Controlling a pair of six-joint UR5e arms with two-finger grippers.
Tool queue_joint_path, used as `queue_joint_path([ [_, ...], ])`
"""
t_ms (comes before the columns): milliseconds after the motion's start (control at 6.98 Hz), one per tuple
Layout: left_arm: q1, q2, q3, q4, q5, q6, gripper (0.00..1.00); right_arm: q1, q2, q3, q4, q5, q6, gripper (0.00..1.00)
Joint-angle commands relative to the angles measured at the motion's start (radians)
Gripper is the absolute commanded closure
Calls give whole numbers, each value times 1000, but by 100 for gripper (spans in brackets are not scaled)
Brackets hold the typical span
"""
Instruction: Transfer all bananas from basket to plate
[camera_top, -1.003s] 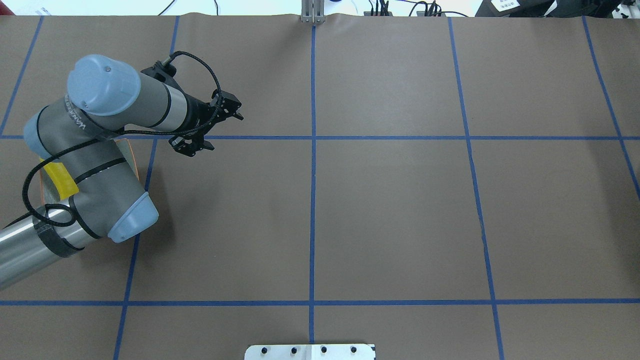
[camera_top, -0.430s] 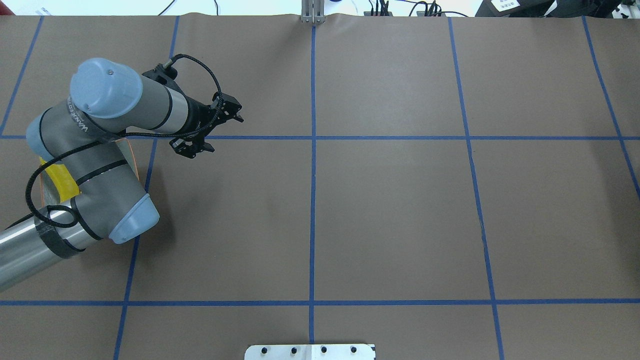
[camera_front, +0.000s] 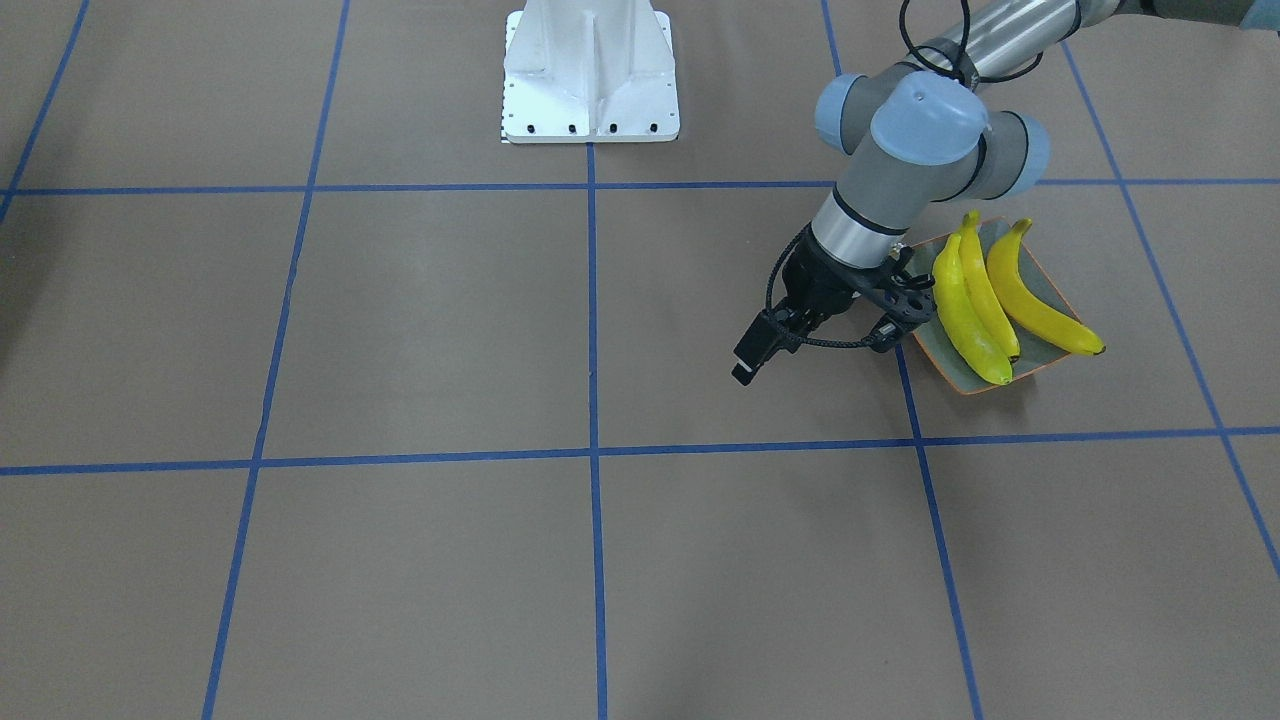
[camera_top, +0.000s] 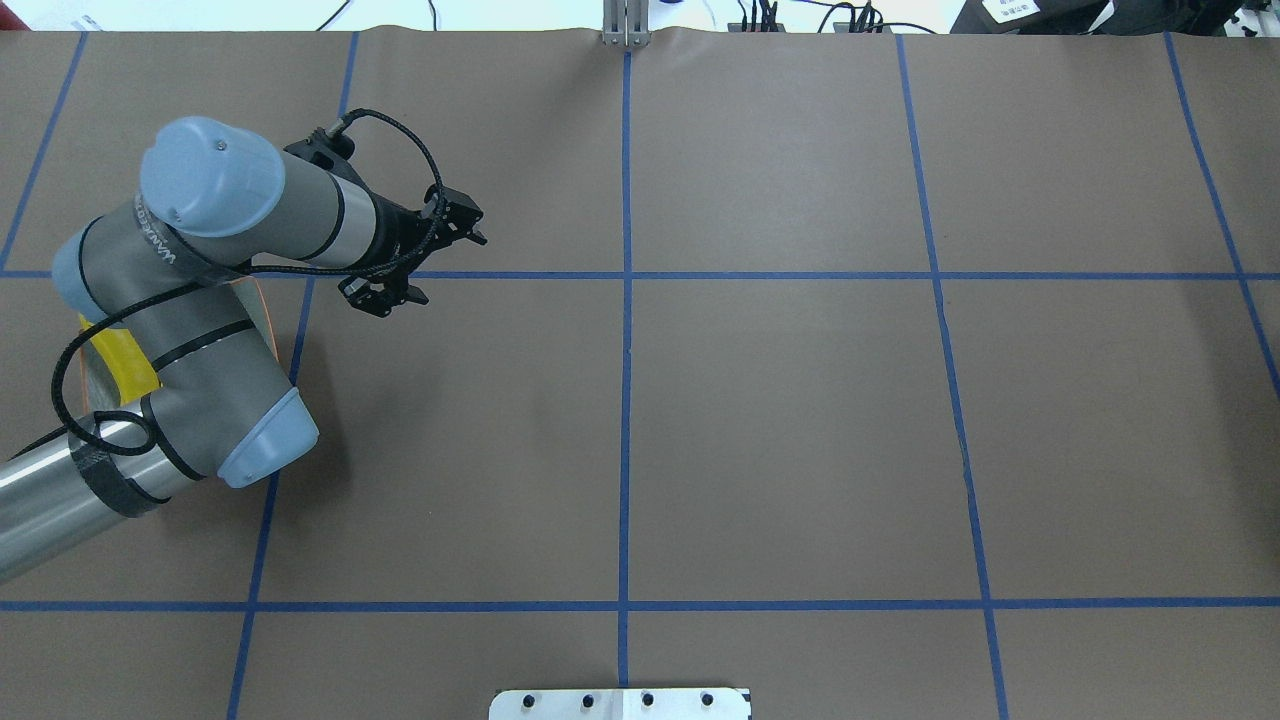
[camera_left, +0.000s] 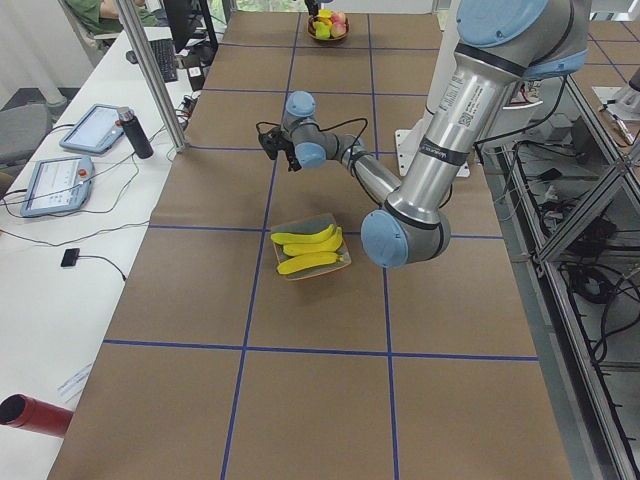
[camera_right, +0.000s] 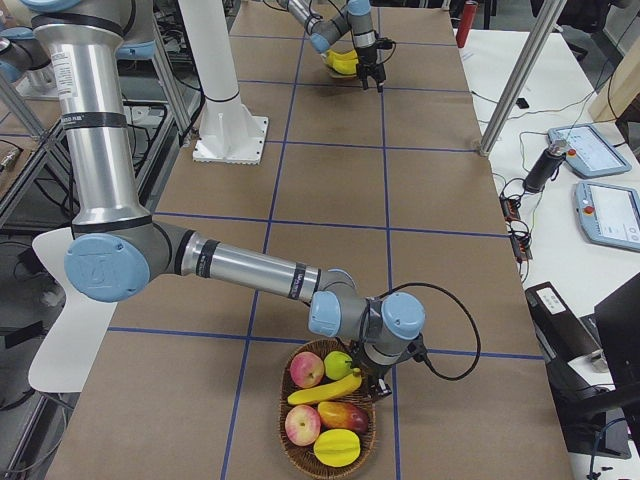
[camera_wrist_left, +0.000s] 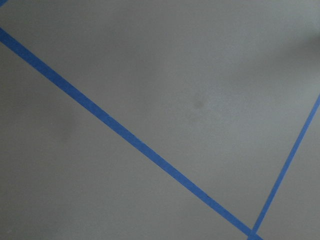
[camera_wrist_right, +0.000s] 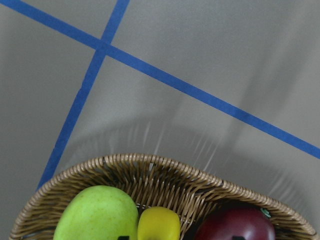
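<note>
Hanging low over the near basket (camera_right: 284, 440), the right hand (camera_right: 377, 384) sat right by the last banana (camera_right: 325, 388), which lay among other fruit (camera_right: 301, 425), presumably because that was the one piece not yet fetched; whether its fingers were spread or pressed together I cannot tell. Far along the bench (camera_right: 330, 200), three bananas (camera_front: 985, 300) lay roughly parallel on the plate (camera_front: 945, 368), likely so a fourth could fit alongside, while the left hand (camera_front: 815, 355) hovered just beside the plate, fingers spread wide and empty, seemingly parked clear of it.
</note>
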Motion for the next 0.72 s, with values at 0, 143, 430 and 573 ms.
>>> queue_joint_path([
  [0,-1,5,7,-21,-2,2,0,-17,0,-14,1,-2,-3,26],
  [143,0,6,8,-21,0,2,0,-34,2,-17,2,-2,3,27],
  [430,0,6,13,-23,0,4,0,-51,3,-33,2,-2,5,29],
  [573,-1,8,13,-23,-2,4,0,-51,2,-34,2,-2,4,30],
])
